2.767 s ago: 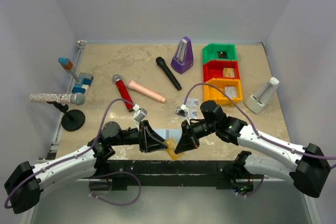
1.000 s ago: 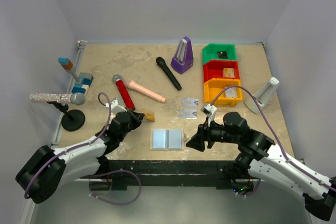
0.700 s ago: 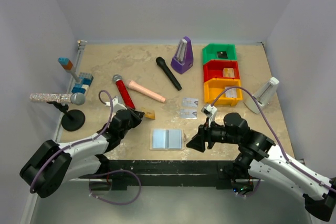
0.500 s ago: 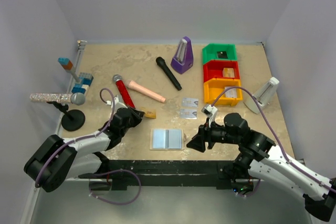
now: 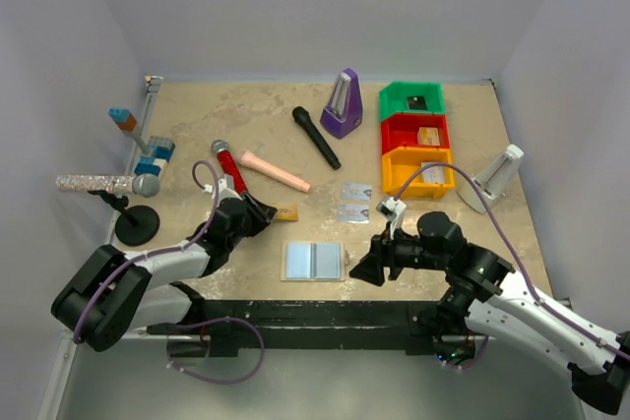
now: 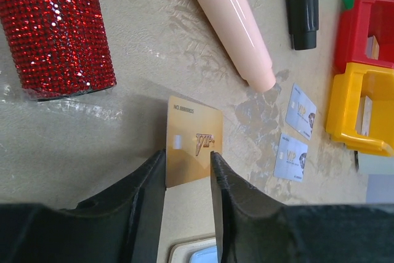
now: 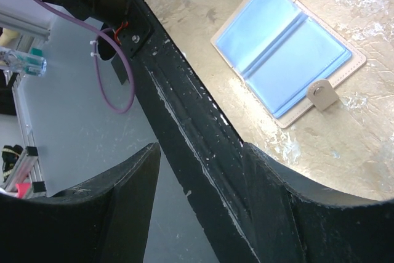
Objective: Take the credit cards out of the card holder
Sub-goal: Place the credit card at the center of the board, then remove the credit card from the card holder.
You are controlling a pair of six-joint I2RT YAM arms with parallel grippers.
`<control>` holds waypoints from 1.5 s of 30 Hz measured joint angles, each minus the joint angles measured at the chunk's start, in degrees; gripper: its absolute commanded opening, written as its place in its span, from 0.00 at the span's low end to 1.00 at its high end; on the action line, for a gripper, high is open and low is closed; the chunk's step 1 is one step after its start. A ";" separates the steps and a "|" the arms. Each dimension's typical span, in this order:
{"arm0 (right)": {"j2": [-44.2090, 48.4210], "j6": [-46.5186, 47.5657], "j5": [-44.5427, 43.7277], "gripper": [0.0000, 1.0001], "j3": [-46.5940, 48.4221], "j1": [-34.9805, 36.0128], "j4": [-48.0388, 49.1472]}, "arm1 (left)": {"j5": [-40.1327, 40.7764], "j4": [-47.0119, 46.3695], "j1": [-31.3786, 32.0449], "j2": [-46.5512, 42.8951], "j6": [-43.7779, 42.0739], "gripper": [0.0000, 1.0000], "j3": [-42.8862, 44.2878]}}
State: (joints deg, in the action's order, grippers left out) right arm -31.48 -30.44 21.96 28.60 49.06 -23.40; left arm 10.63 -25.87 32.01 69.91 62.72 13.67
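Note:
The card holder point(image 5: 313, 260) lies open and flat near the front edge, light blue inside with a tan rim and snap tab point(image 7: 289, 47). Two silver-grey credit cards point(image 5: 356, 190) point(image 5: 351, 211) lie behind it, also in the left wrist view point(image 6: 301, 111) point(image 6: 292, 156). An orange-tan card point(image 5: 283, 212) point(image 6: 192, 146) stands tilted on the table to the holder's back left. My left gripper point(image 5: 264, 211) point(image 6: 188, 155) is open, one fingertip on each side of that card's near end. My right gripper point(image 5: 362, 265) point(image 7: 200, 149) hangs open over the table near the black front rail, right of the holder, holding nothing.
Behind the left gripper lie a red glitter microphone point(image 5: 229, 170), a pink cylinder point(image 5: 276, 170) and a black microphone point(image 5: 315, 137). A purple metronome point(image 5: 342, 103) and green point(image 5: 412, 98), red point(image 5: 417, 132) and yellow point(image 5: 421, 169) bins stand at the back right. A microphone stand point(image 5: 136, 223) is at the left.
My left gripper came down and moved well away from the front edge with the orange-tan card, and its jaws have parted. The card now stands tilted on the table. The right arm has moved a little and its gripper has opened.

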 measured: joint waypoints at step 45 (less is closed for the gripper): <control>-47.45 -1.44 -16.70 0.66 16.02 0.00 -5.33 | 0.22 27.98 14.21 -26.95 -4.92 0.49 2.47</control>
State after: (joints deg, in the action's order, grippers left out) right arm -78.94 -31.88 5.26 44.62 49.06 -28.73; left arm 10.85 2.11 46.22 42.96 57.80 16.14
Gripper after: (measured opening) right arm 0.701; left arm 0.495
